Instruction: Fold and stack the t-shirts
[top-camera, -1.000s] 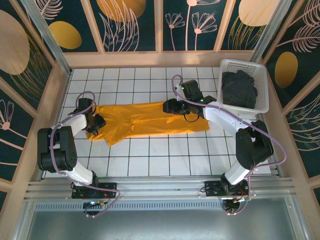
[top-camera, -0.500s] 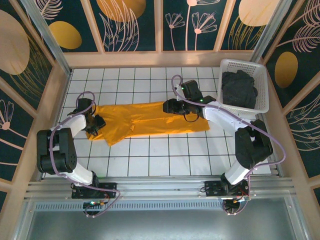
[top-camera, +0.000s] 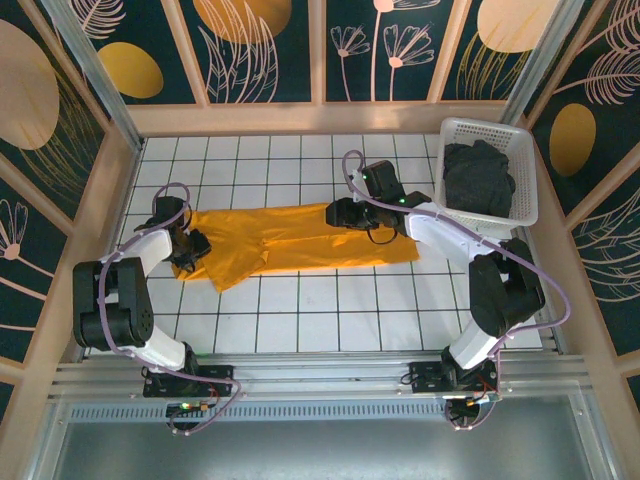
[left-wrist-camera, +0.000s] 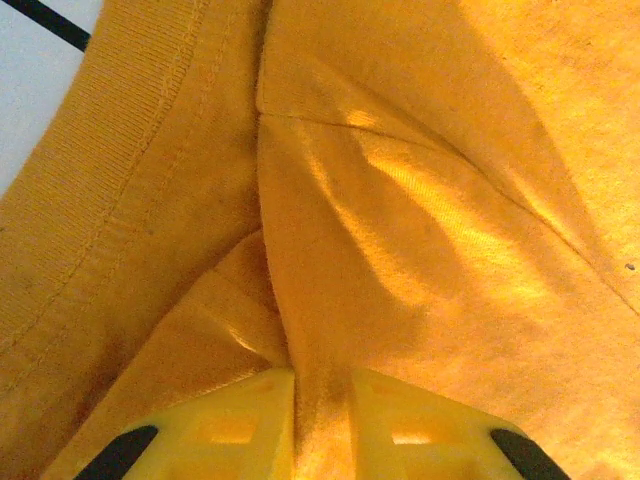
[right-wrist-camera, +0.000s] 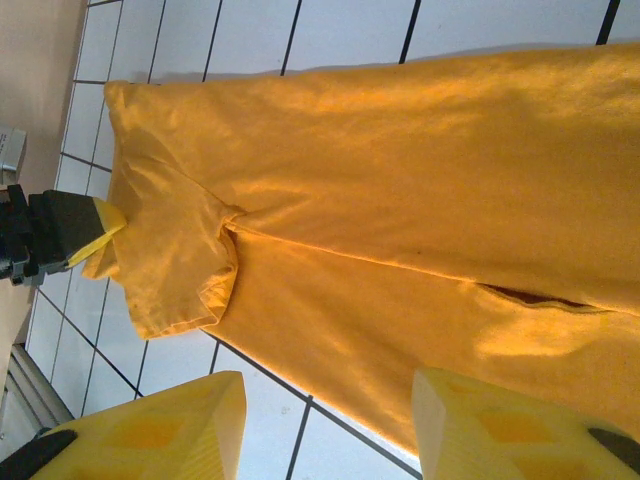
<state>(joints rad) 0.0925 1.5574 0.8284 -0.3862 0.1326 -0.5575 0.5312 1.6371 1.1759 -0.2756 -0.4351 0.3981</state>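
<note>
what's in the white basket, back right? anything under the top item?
A crumpled dark charcoal t-shirt fills most of the white mesh basket. Whatever lies beneath it, including the basket floor, is covered.

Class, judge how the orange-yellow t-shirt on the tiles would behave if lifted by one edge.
Probably floppy: the orange-yellow t-shirt bunches into a ridge in the left gripper. Likely light, lying thin and flat on the tiles. Pushed, the creased cloth would probably wrinkle rather than slide whole.
</note>
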